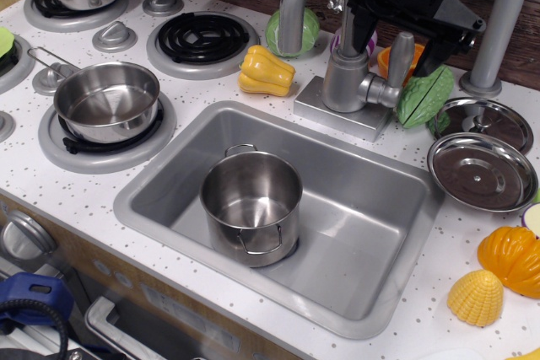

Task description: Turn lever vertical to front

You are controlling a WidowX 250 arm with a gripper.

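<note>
The lever is a short silver-grey bar on a side peg at the right of the cylindrical tap body. It stands nearly upright, its tip pointing up. My black gripper hangs open just above and behind the lever's tip, with one finger on either side and nothing between them. It does not touch the lever. The tall curved spout rises from the top of the tap body and bends over to the left.
A steel pot stands in the grey sink below the tap. A yellow pepper lies left of the tap base and a green leaf toy right of it. A grey pole and two steel lids are at the right.
</note>
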